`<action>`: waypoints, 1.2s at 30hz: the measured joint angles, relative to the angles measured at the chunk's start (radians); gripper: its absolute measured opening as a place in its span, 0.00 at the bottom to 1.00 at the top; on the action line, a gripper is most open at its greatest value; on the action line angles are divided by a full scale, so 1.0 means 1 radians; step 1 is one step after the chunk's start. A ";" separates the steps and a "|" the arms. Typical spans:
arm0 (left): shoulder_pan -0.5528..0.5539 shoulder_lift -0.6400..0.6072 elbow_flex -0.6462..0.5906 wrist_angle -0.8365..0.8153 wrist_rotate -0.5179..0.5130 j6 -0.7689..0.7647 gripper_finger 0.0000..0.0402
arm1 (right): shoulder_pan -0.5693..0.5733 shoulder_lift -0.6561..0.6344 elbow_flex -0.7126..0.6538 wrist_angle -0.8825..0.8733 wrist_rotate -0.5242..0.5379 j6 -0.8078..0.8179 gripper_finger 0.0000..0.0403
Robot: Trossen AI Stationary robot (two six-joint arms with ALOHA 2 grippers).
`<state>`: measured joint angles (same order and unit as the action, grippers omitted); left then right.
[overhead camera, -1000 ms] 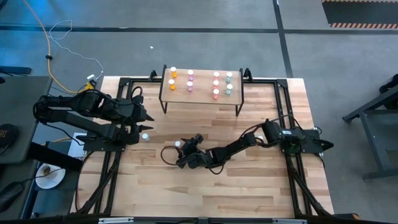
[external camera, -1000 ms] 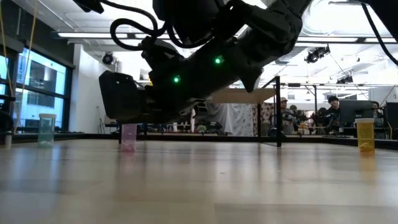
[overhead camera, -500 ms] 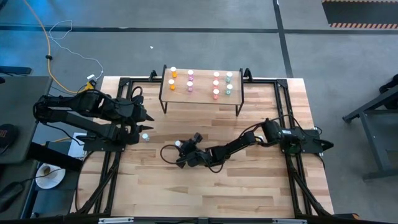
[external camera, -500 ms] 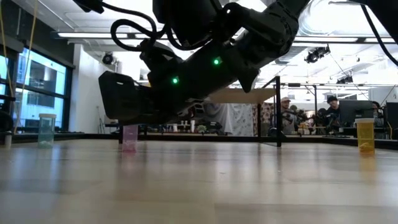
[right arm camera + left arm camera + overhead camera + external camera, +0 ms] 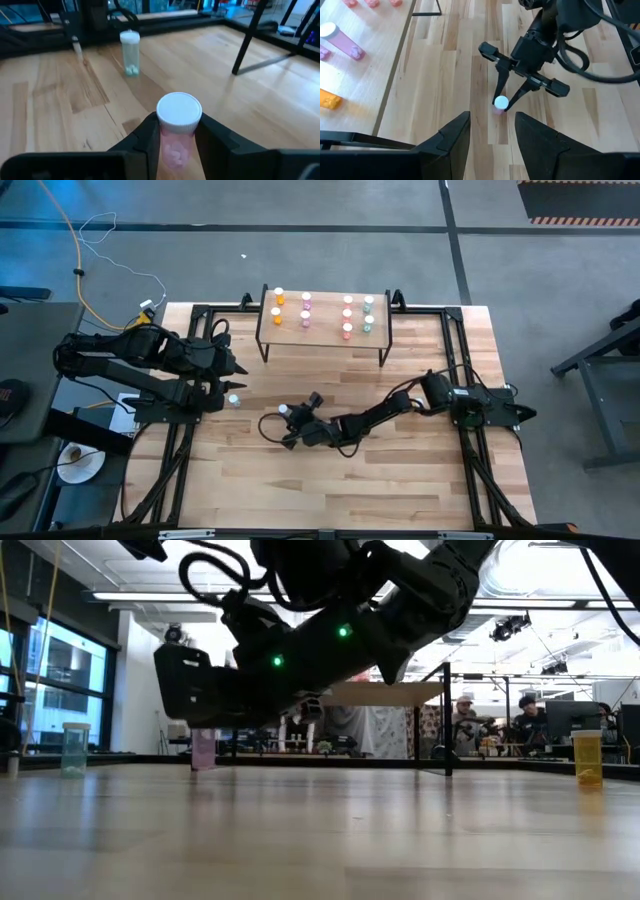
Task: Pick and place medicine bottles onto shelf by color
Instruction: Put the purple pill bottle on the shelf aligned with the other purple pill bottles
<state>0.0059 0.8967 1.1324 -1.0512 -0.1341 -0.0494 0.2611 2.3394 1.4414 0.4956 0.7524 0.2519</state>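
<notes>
1. The right gripper [image 5: 288, 413] clamps a pink bottle [image 5: 176, 135] mid-table, bare wood around it.
2. The left gripper [image 5: 237, 370] waits near the table's left edge, fingers slightly apart, empty.
3. A teal bottle [image 5: 233, 400] stands beside it.
4. The shelf [image 5: 322, 332] sits at the far edge.

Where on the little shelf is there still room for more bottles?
The shelf is bare along its front edge and in the gap down its middle, between the pink bottles and the red ones. Its back half is crowded. The right gripper grips a pink bottle just off the table.
</notes>
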 joint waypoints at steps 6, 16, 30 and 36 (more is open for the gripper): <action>0.000 0.000 0.000 0.000 0.002 0.000 0.37 | -0.002 -0.036 -0.001 0.004 0.017 -0.053 0.24; 0.000 0.000 0.000 -0.003 0.002 0.000 0.37 | -0.004 -0.128 -0.001 -0.058 0.025 -0.123 0.24; 0.000 0.000 0.000 -0.004 0.001 0.000 0.37 | -0.069 -0.274 -0.001 -0.291 0.009 -0.120 0.23; 0.000 0.000 0.000 -0.007 -0.001 0.000 0.37 | -0.098 -0.346 -0.001 -0.404 -0.024 -0.121 0.23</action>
<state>0.0056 0.8963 1.1324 -1.0585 -0.1349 -0.0494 0.1626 1.9934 1.4406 0.0920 0.7282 0.1304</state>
